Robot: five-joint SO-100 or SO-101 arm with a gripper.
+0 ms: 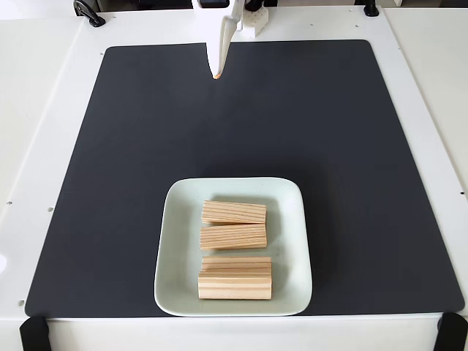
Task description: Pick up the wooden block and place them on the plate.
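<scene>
In the fixed view the placing work looks finished, or very nearly so: the pale mint-white square plate (235,307) sits near the front edge of the black mat (351,161) and carries all the pine in sight. One wooden block (234,212) lies toward the plate's far side, a second block (234,236) just in front of it with a thin gap between, and at the near side a third block (235,261) rests tight against a fourth block (235,285); whether that pair is stacked or only side by side cannot be told from this angle. No block lies loose on the mat or on the white worktop (44,110). The tool (216,73) hangs at the far end of the mat, well apart from the plate, its white fingers tapering to one orange-tipped point, so they appear pressed together with nothing between them. My judgement is that the step in hand is the retreat to rest after the last drop. The next move calls for little more than parking the arm clear, unless another block waits out of frame.
</scene>
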